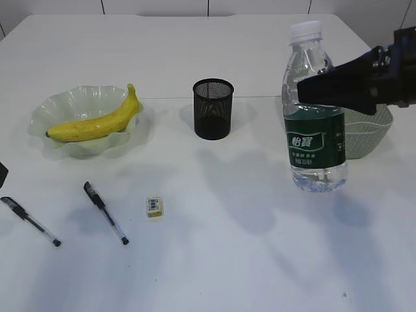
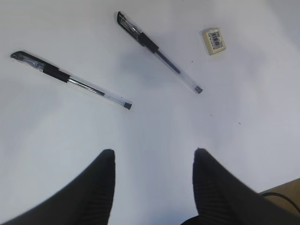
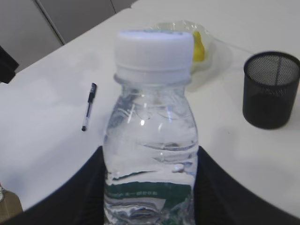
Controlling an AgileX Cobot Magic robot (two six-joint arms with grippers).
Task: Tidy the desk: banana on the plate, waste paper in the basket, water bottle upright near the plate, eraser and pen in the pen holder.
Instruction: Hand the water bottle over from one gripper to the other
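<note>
Water bottle (image 1: 315, 110) stands upright at right of exterior frame, clasped about shoulder by right gripper (image 1: 305, 91); contact with table cannot be told for certain. Banana (image 1: 94, 120) already lies on plate (image 1: 45, 107), upper left. Bottle step judged in hand: carry leftward toward plate is called for, past pen holder (image 1: 213, 108) at centre. Two pens (image 2: 157, 51) (image 2: 70, 79) and eraser (image 2: 215, 41) lie untouched, lower left. Left gripper (image 2: 152, 157) hangs above them, jaws apart, empty. Basket (image 1: 367, 133) partly hidden behind bottle.
</note>
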